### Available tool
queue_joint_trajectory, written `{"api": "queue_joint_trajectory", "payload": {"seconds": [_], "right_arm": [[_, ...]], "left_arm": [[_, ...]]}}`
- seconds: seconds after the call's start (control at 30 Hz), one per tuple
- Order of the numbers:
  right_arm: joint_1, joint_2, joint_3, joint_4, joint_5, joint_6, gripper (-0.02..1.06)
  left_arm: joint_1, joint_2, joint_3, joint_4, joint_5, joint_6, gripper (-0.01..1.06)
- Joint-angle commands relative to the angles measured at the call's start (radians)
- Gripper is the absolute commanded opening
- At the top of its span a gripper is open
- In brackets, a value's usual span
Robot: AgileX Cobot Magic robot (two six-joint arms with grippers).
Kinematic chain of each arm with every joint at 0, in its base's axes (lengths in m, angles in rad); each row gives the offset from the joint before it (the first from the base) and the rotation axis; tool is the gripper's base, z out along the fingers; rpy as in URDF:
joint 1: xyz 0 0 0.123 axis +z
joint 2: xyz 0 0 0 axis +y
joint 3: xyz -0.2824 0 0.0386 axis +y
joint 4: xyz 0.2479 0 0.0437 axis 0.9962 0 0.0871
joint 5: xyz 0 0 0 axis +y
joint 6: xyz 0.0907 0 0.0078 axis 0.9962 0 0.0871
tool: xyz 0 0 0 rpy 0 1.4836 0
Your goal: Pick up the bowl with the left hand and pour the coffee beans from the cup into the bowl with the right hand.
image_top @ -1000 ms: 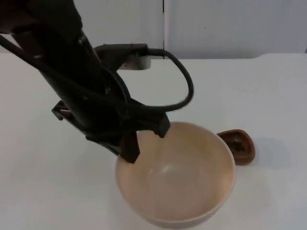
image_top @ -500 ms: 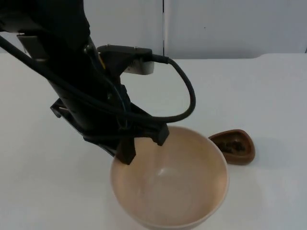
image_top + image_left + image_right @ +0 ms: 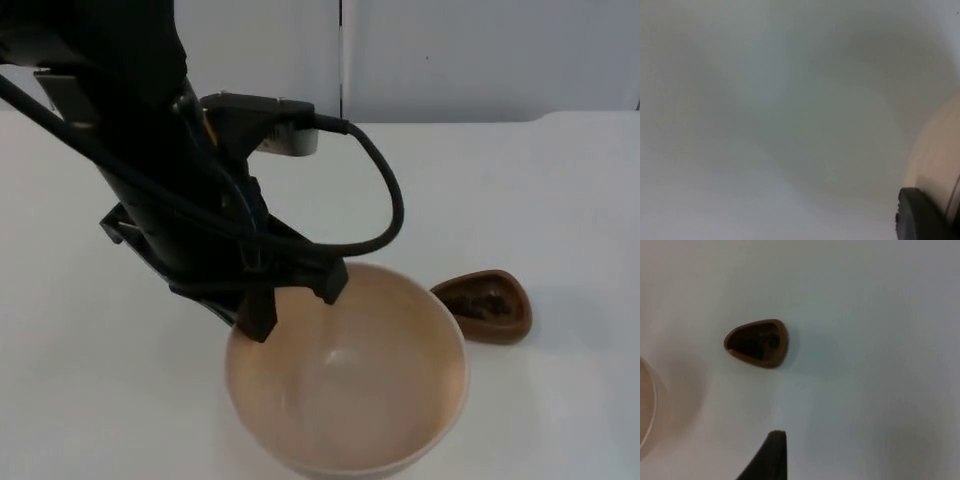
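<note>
A large cream bowl [image 3: 345,385] hangs above the table near its front edge, and my left gripper [image 3: 295,302] is shut on the bowl's back-left rim. Its pale wall [image 3: 935,150] shows in the left wrist view beside one black fingertip [image 3: 920,217]. A small brown cup [image 3: 485,305] holding dark coffee beans stands on the white table just right of the bowl. The right wrist view looks down on the cup [image 3: 758,342], with my right gripper [image 3: 771,460] hovering well above and short of it, touching nothing. The bowl's inside looks bare.
The left arm [image 3: 160,170] crosses the left half of the top view and hides the table beneath it. The grey partition wall [image 3: 450,55] closes the back. Bare white table [image 3: 560,200] lies right of and behind the cup.
The left arm has carried the bowl a little to the left, uncovering more of the cup. The cup has stayed in place.
</note>
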Motion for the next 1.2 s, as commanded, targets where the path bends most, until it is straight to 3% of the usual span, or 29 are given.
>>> {"api": "queue_joint_trajectory", "payload": {"seconds": [0.0,0.03,0.17,0.3,0.57,0.63,0.87,1.17], "right_arm": [[-0.006,0.126,-0.035,0.08,-0.036,-0.073,1.05],[-0.006,0.126,-0.035,0.08,-0.036,-0.073,1.05],[0.024,0.266,-0.082,0.096,-0.075,-0.096,1.05],[0.083,0.351,-0.128,0.096,-0.094,-0.096,1.05],[0.234,0.509,-0.247,0.07,-0.138,-0.075,1.05],[0.288,0.572,-0.3,0.016,-0.138,-0.019,1.05],[0.402,0.753,-0.491,-0.111,-0.065,0.096,1.05],[0.427,0.917,-0.689,-0.289,0.055,0.302,1.05]], "left_arm": [[-0.004,-0.011,0.005,0.076,-0.013,-0.124,0.0],[-0.004,-0.011,0.005,0.076,-0.013,-0.124,0.0],[-0.004,-0.011,0.005,0.255,-0.011,-0.373,0.0],[-0.004,-0.011,0.005,0.323,-0.011,-0.466,0.0],[-0.004,-0.011,0.005,0.319,-0.011,-0.477,0.0],[-0.004,-0.011,0.005,0.319,-0.011,-0.479,0.0],[-0.004,-0.011,0.005,0.319,-0.011,-0.486,0.0],[-0.004,-0.011,0.005,0.317,-0.011,-0.486,0.0]]}}
